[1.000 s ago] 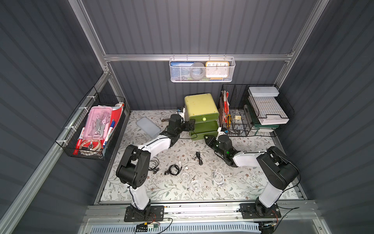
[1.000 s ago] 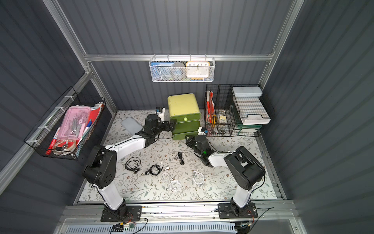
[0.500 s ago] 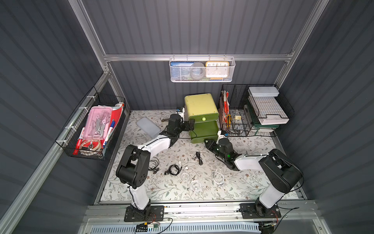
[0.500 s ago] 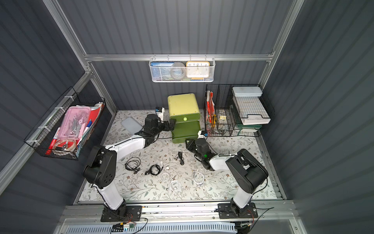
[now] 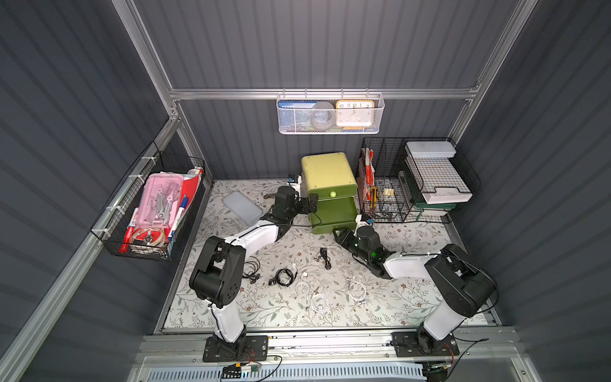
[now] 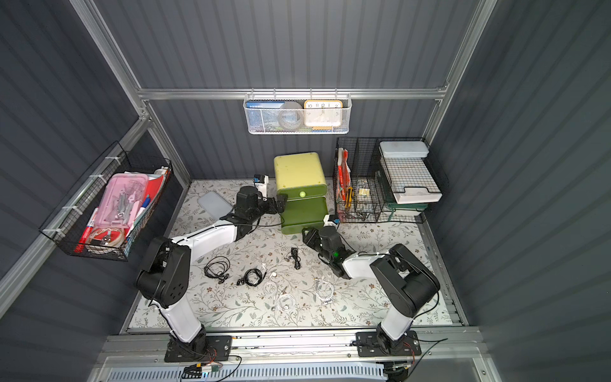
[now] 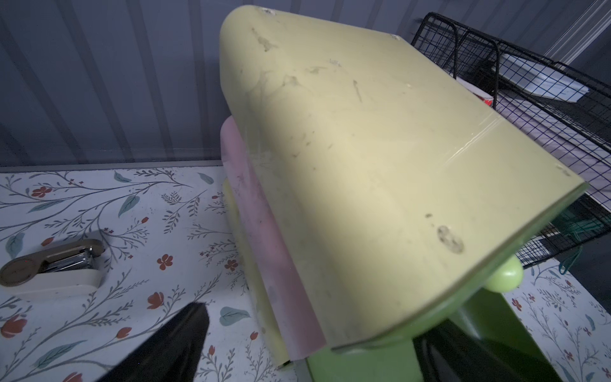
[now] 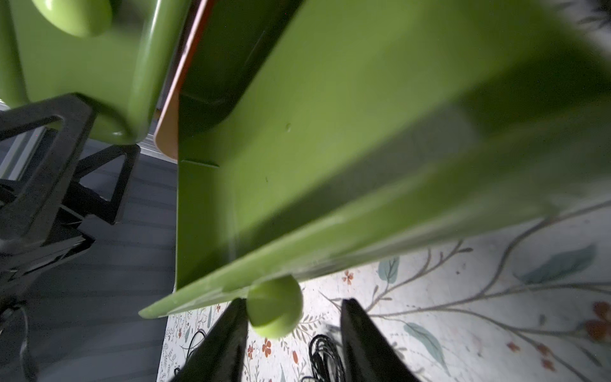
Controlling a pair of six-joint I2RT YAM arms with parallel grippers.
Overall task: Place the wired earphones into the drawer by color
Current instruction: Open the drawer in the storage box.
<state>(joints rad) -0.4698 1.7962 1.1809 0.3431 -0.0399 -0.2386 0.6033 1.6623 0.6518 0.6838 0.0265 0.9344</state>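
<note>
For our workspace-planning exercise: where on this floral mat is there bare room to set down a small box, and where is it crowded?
Free: the mat at front right, between the white earphones and the right arm's base; also the strip before the wire rack. Crowded: the black earphones mid-mat, and around the green drawer unit.

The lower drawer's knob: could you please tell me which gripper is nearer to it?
Right. The right gripper has the knob between its parted fingers; the left gripper is higher up, at the cabinet's side beside the upper drawer.
</note>
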